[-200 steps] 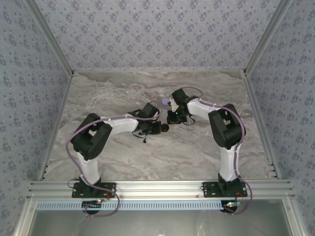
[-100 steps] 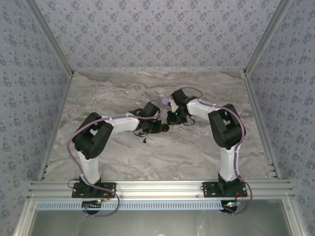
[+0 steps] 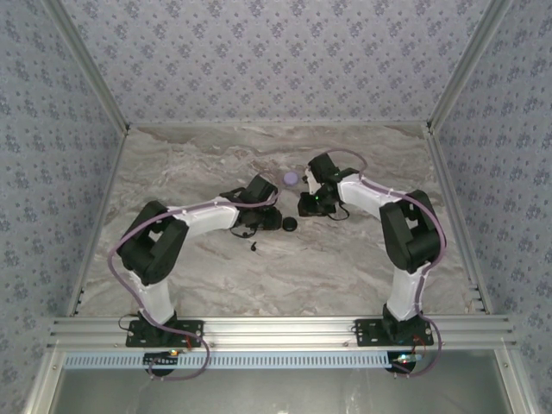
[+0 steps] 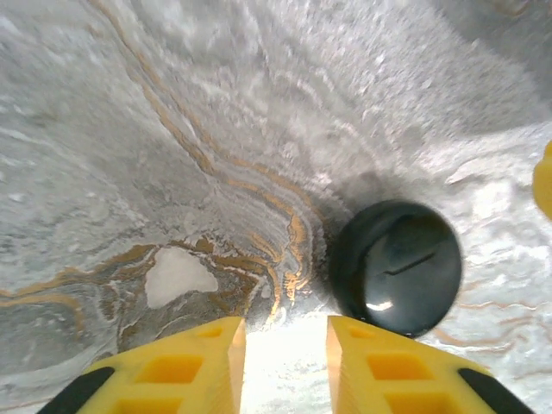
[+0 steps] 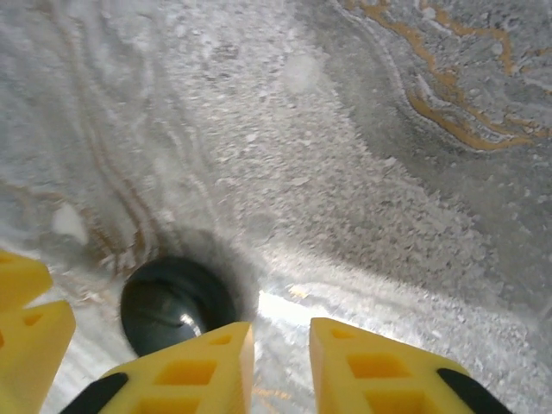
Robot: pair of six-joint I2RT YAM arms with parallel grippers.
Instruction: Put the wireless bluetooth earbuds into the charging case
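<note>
Both arms lean in over the middle of the marbled bench (image 3: pixel 362 259). The left fingers (image 3: pixel 269 222) stand slightly parted and grip nothing, with bare bench showing in the gap. The charging case (image 3: pixel 290 224), shut and glossy, lies flat just off their tips at 3 o'clock, apart from them. The right fingers (image 3: pixel 309 205) are likewise a little apart and empty, with the case at their 7 o'clock. One tiny earbud (image 3: pixel 254 247) lies at the case's 8 o'clock. A lilac disc (image 3: pixel 291 178) sits at its 12 o'clock.
</note>
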